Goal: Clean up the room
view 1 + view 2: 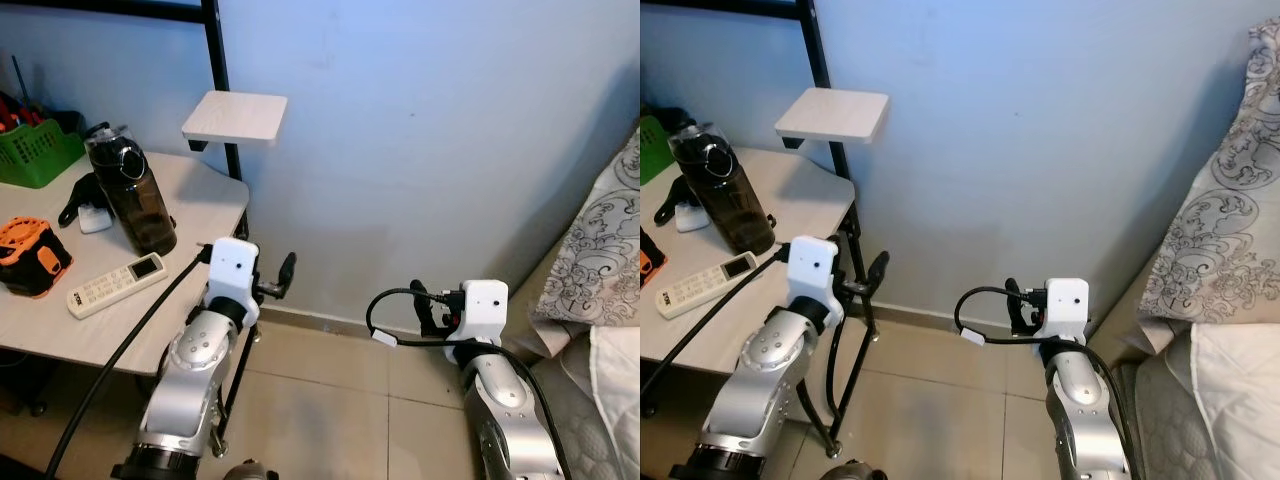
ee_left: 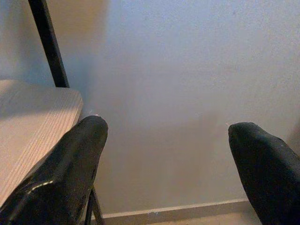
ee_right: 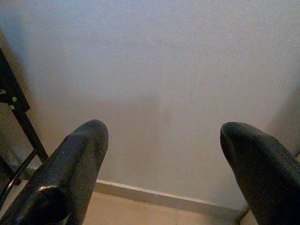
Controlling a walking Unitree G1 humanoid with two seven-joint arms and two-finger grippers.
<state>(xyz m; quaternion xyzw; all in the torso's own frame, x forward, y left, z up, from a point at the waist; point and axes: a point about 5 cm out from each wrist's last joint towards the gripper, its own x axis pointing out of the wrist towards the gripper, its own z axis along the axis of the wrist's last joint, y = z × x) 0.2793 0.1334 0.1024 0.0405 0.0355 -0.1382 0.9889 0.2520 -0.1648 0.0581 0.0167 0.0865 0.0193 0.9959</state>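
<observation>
Currently: both claws empty, facing bare wall

Left claw (image 2: 166, 154) is raised beside the corner of the pale wood-grain counter (image 1: 195, 190), fingers (image 2: 70, 168) spread wide with nothing between them; the plain blue-grey wall (image 1: 420, 130) is straight ahead of it. Right claw (image 3: 164, 159) is held at about the same height, well apart from the left one, fingers also spread and empty, pointing at the same wall just above the light skirting board (image 3: 154, 199) and beige tiled floor (image 1: 330, 400).

Clutter to tidy sits on the counter, to the left of the left claw: a dark translucent water bottle with black lid (image 1: 130, 190) stands upright nearest it, a white remote control (image 1: 115, 285) lies flat just beside the bottle's base, an orange-and-black round gadget (image 1: 30, 255) lies further left, and a green plastic basket (image 1: 35, 150) sits at the far back. A small white object (image 1: 95, 217) lies just left of the bottle.

A black metal post (image 1: 222, 90) carries a small white square shelf (image 1: 237, 117) above the left claw. To the right of the right claw is a bed with grey patterned bedding (image 1: 595, 250).
</observation>
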